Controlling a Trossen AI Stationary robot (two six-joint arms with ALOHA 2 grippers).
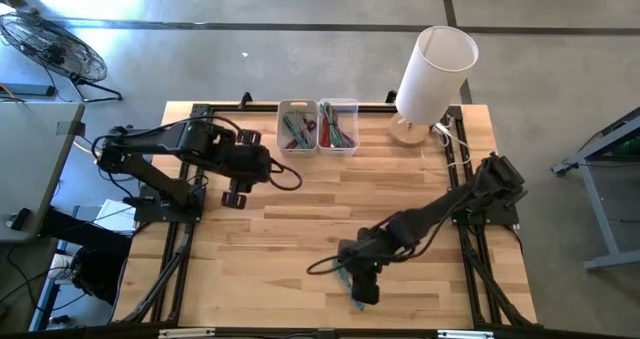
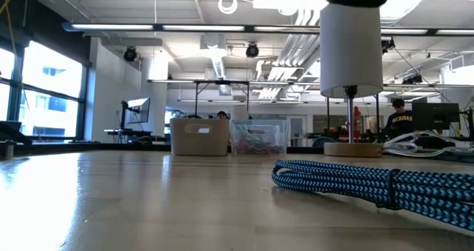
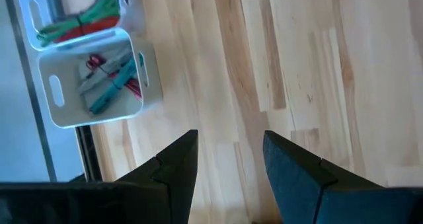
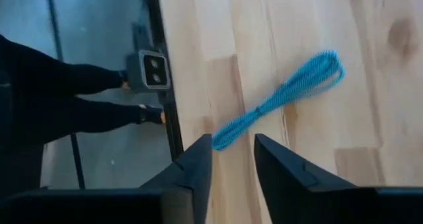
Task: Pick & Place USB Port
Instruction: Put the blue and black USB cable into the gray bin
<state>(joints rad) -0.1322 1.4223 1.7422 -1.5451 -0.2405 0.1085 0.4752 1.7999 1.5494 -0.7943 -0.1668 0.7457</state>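
A blue braided USB cable, tied in a bundle [image 4: 284, 98], lies flat on the wooden table near its near edge. It also shows in the low view [image 2: 370, 181] and in the high view [image 1: 346, 279]. My right gripper [image 4: 232, 154] is open above the table, with the near end of the bundle just ahead of its fingertips; it shows in the high view [image 1: 362, 291]. My left gripper [image 3: 228, 151] is open and empty over the table's left part [image 1: 238, 191]. Two white bins [image 1: 297, 126] [image 1: 338, 126] at the far edge hold coloured cables.
A white lamp with a round shade [image 1: 430, 74] stands on a wooden base at the far right, with white cords beside it. The bins show in the left wrist view [image 3: 92, 85] and the low view [image 2: 198, 136]. The table's near edge [image 4: 172, 118] runs close to the cable.
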